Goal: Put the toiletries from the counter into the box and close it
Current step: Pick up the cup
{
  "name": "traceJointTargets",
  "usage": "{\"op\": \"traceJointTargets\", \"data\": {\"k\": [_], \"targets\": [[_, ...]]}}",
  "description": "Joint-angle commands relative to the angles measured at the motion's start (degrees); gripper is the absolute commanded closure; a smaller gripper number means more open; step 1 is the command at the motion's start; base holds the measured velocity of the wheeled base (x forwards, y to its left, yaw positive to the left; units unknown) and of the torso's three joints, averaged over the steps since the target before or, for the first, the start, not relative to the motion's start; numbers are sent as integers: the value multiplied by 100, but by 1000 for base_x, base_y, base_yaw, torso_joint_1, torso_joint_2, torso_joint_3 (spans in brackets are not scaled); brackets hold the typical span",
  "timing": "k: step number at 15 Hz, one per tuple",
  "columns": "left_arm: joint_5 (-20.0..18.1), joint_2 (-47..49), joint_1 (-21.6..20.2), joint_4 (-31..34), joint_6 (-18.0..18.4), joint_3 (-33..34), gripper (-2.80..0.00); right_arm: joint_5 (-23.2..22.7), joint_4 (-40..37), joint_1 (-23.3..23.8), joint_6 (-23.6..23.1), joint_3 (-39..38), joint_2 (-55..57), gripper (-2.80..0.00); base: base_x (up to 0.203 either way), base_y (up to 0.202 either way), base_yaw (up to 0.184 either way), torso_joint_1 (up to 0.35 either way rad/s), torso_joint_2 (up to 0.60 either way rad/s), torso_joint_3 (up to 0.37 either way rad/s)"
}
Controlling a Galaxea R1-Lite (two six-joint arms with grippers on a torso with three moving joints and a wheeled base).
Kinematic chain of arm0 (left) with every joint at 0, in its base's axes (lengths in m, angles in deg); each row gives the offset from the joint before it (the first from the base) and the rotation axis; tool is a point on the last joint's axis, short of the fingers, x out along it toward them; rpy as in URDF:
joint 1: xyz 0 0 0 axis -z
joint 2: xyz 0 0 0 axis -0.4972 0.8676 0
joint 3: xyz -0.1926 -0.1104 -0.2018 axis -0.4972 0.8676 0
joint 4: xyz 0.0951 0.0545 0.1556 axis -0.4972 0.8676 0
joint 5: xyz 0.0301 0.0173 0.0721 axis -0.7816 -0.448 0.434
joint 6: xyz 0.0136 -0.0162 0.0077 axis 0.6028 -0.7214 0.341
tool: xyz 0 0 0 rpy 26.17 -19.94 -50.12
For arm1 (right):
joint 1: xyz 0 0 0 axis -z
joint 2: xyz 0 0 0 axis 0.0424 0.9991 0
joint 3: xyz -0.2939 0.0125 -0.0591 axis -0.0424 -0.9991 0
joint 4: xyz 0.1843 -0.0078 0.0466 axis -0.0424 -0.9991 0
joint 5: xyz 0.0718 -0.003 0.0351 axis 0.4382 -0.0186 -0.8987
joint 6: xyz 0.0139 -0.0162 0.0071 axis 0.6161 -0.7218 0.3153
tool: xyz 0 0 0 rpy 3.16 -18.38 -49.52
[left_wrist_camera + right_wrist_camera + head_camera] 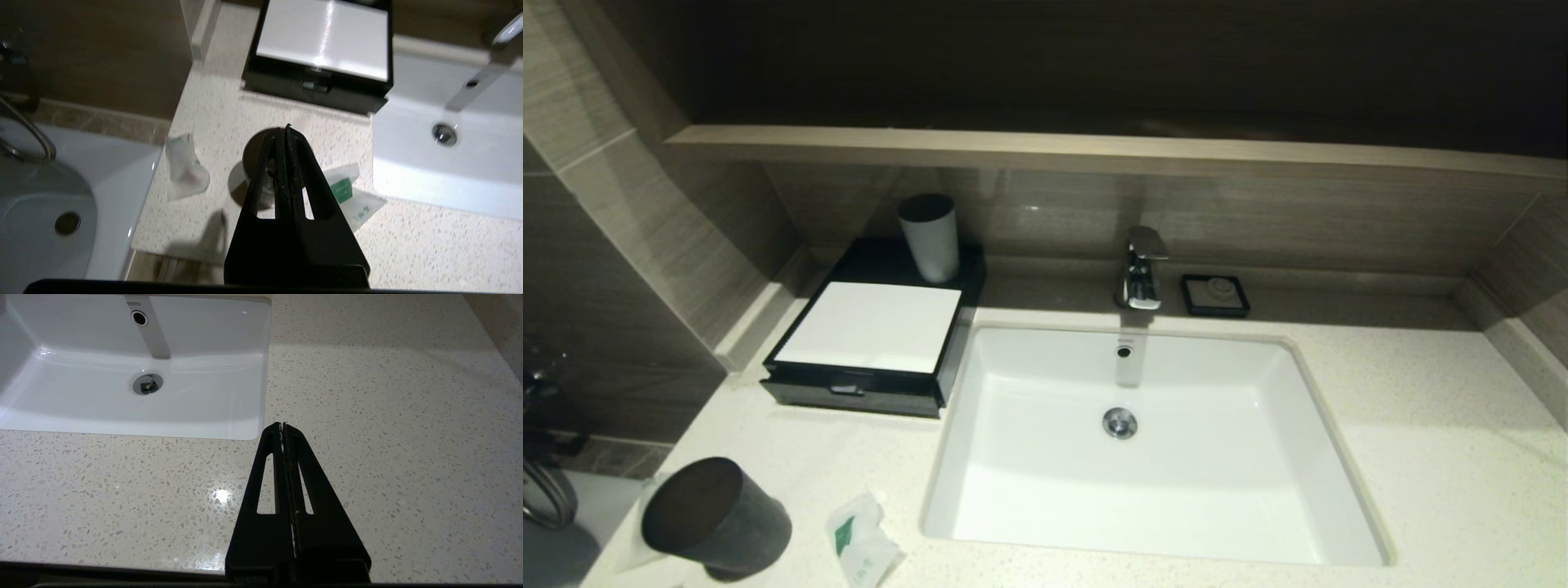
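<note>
Box (870,331): black, with a white lid panel and a small front latch, its front drawer slightly open, standing on the speckled desk (1421,425) at the back left, just beside the sink (1152,441); its contents cannot be seen. A white cup (929,237) with a dark rim stands upright on the box's rear part. Packet (862,543): clear wrapper with a green label, lying flat on the desk near its front edge, in front of the box. A second, crumpled packet (186,169) lies at the desk's left edge, on the other side of a dark cup (715,516) that stands between the two. Sink: white and rectangular, with a chrome drain and a tap (1142,268) behind it; a black soap dish (1215,295) sits beside the tap. Left hand (284,130): fingers pressed together, empty, held above the dark cup. Right hand (282,425): fingers likewise closed on nothing, held over bare desk to the right of the sink.
</note>
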Motion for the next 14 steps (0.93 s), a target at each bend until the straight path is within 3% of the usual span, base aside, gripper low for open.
{"op": "traceJointTargets", "data": {"k": [1, 3, 6, 14], "targets": [[-3, 1056, 22, 1103, 171, -377, 0, 2, 0, -1, -1, -1, -11, 0, 0, 0, 0, 0, 0, 0], [-31, 1100, 36, 1915, 647, -378, 0, 2, 0, -1, -1, -1, -2, 0, 0, 0, 0, 0, 0, 0], [-56, 1001, 38, 2406, 1120, -184, 0, 2, 0, -1, -1, -1, -2, 0, 0, 0, 0, 0, 0, 0], [-323, 901, 46, 2473, 1539, 395, 0, 2, 0, -1, -1, -1, -2, 0, 0, 0, 0, 0, 0, 0]]}}
